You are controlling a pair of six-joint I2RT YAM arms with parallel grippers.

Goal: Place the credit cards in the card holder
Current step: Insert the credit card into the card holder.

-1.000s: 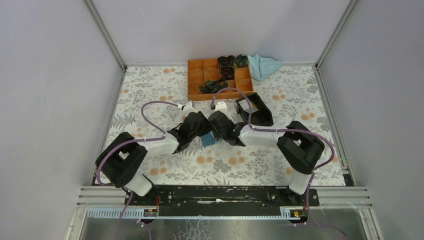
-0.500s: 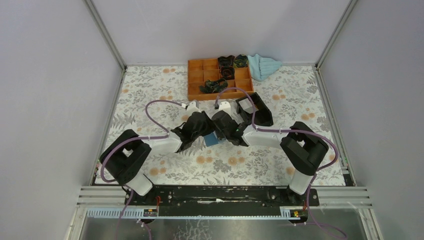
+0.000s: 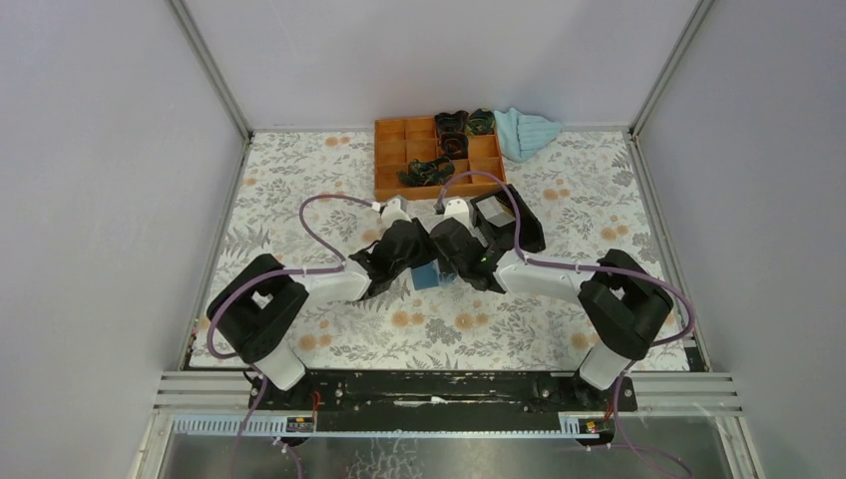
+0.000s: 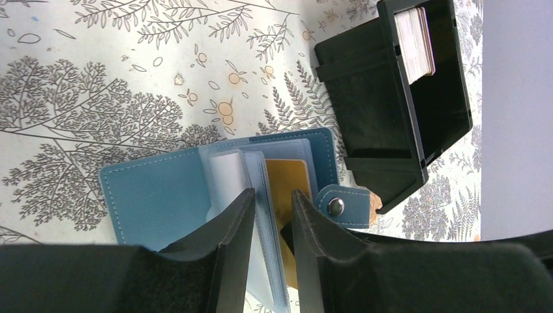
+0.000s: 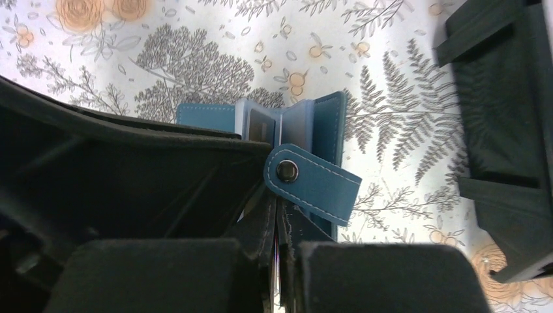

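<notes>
The teal-blue card holder (image 3: 427, 276) is held open above the floral table between both grippers. In the left wrist view its lighter inside (image 4: 150, 195) and clear sleeves show, with a tan-orange credit card (image 4: 290, 179) in a sleeve and the clasp tab (image 4: 342, 205) at the right. My left gripper (image 4: 267, 195) is closed narrowly around the stack of sleeves. My right gripper (image 5: 279, 222) is shut on the thin edge of the card, just below the clasp tab (image 5: 313, 182). In the top view the left gripper (image 3: 411, 264) and right gripper (image 3: 447, 267) meet over the holder.
A black box (image 3: 509, 222) lies just behind the right gripper and holds pale cards (image 4: 414, 39). An orange compartment tray (image 3: 394, 160) with dark items stands at the back. A light blue cloth (image 3: 527, 132) lies at its right.
Both grippers and the card holder have shifted a little to the right. Both grips look unchanged.
</notes>
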